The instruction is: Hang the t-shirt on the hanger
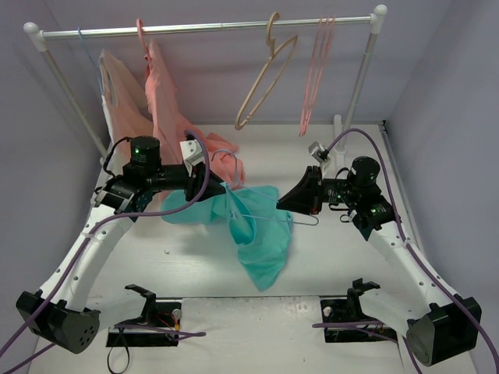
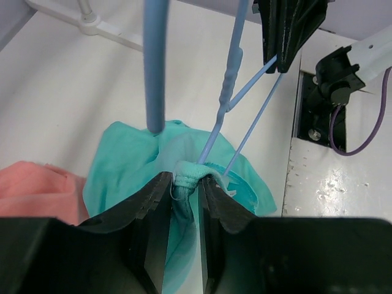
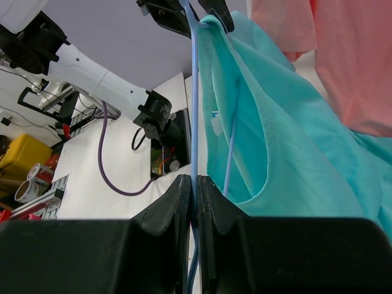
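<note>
The left gripper [image 2: 185, 182] is slightly open around a bunched fold of the t-shirt [image 1: 265, 241], which dangles over the table between the arms. The hanger [image 3: 195, 104] runs lengthwise from that fold to the right gripper [image 3: 195, 184], whose jaws pinch its wire.

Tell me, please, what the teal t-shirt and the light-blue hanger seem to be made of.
The t-shirt looks like soft, matte knit fabric, perhaps cotton: it drapes, folds and bunches. The hanger looks like thin wire with a smooth light-blue coating, perhaps plastic over metal; its seemingly twisted neck suggests wire.
</note>
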